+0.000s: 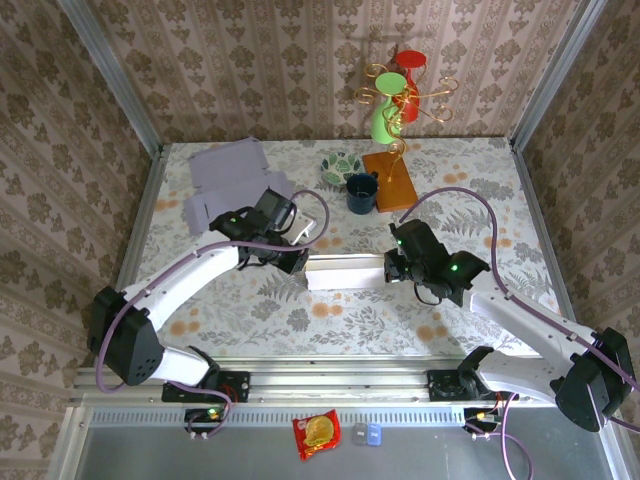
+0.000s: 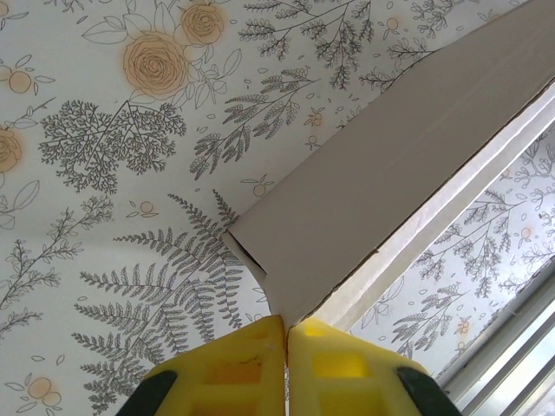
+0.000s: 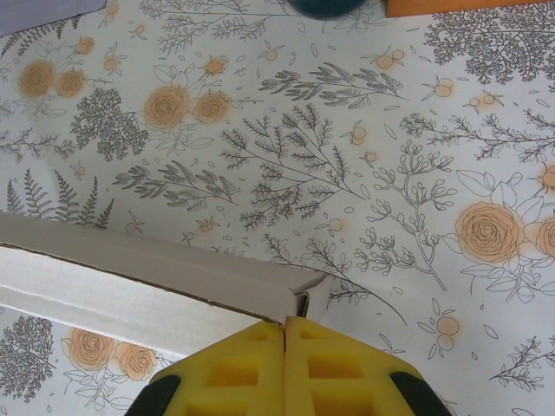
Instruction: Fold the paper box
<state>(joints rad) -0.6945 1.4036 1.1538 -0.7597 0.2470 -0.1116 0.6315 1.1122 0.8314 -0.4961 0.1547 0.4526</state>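
1. Long white paperboard box (image 1: pixel 345 275) hangs in the air above the middle of the floral tablecloth (image 1: pixel 500 190), spanned between the two arms. It is held at both ends, probably to steady it for creasing.
2. Left gripper (image 2: pixel 286 325): yellow pads pressed together, pinching the box's left corner.
3. Right gripper (image 3: pixel 284 325): pads likewise closed, apparently nipping the edge of the right end flap.
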